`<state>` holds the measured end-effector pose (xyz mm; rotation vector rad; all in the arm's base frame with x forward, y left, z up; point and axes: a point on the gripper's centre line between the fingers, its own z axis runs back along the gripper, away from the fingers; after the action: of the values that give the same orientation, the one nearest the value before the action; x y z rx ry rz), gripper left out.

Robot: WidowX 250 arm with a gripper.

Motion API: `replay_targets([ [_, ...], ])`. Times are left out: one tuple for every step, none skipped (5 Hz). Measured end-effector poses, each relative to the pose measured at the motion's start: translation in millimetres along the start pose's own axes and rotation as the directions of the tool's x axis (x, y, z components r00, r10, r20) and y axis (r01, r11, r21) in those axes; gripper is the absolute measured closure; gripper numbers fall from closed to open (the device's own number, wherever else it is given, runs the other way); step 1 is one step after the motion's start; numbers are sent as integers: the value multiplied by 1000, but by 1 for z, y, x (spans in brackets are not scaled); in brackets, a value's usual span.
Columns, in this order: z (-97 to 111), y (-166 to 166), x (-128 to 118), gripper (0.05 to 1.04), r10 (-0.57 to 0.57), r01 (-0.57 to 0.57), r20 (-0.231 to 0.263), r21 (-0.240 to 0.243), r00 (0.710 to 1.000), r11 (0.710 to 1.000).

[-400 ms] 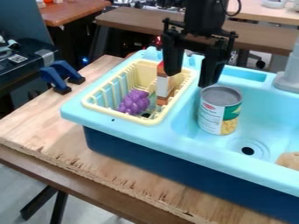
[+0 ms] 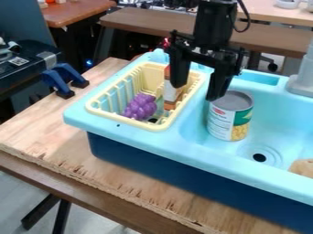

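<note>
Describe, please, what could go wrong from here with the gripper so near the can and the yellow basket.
The open gripper has one finger close to the can, so a sideways move might tip it. Its other finger appears to hang over the yellow basket, by the orange-and-white box; lowering it could push the box against the purple grapes.

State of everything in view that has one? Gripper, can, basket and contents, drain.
Gripper: open, above the divide between basket and basin
Can: upright, in the basin
Yellow basket: upright, loaded
Purple grapes: lying in the basket
Orange-and-white box: on end, in the basket
Drain: uncovered
</note>
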<state>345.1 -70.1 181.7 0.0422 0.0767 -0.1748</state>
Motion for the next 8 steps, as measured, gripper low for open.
replay_targets([
  [1, 0, 14, 83, 5, -5, 89, 7, 996, 1000],
  [-5, -1, 23, 83, -1, -1, 112, 20, 994, 1000],
  [-14, -2, 40, 82, 3, -15, 138, 80, 990, 997],
  [-20, -6, 51, 82, 60, -79, 150, 126, 987, 989],
  [-18, -8, 59, 83, 86, -110, 176, 133, 981, 985],
  [-18, -7, 63, 82, 110, -134, 175, 130, 978, 982],
  [-21, -6, 68, 82, 128, -150, 149, 147, 980, 978],
  [-26, -3, 73, 83, 139, -159, 133, 157, 981, 975],
])
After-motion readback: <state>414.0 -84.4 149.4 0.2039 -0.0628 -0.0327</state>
